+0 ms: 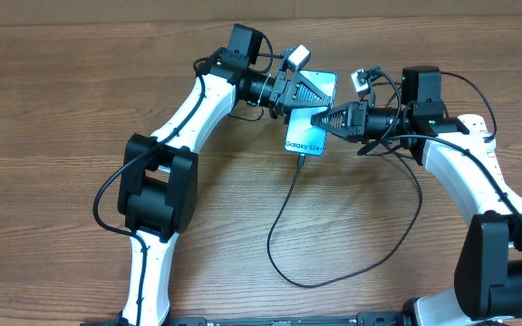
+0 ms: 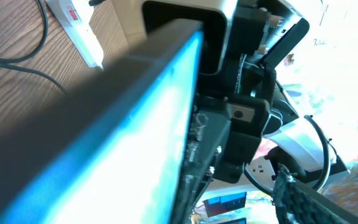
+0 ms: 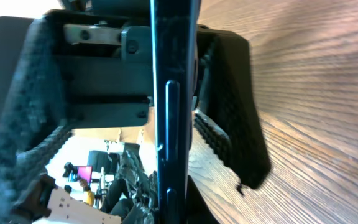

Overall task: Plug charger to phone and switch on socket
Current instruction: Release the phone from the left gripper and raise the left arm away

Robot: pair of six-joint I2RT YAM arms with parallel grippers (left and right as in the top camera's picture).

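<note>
Wood desk (image 1: 62,136). Left end effector (image 1: 304,91) sits at the 11 o'clock end of the phone (image 1: 304,142), jaws look spread, not clamping. Phone is near 12 o'clock, screen up. Charger (image 1: 284,204) meets its 6 o'clock edge, looks plugged in, then loops toward 5. Right end effector (image 1: 320,119) is pinched shut on the phone's 3 o'clock edge. Left to do: socket (image 2: 79,31), visible at 11 o'clock in left wrist view and behind the right arm in overhead view, switch state unreadable.

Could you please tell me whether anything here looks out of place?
The phone is not lying on the table: the right pincer holds it raised by one side, skewed, with the charger trailing from its lower end.
</note>
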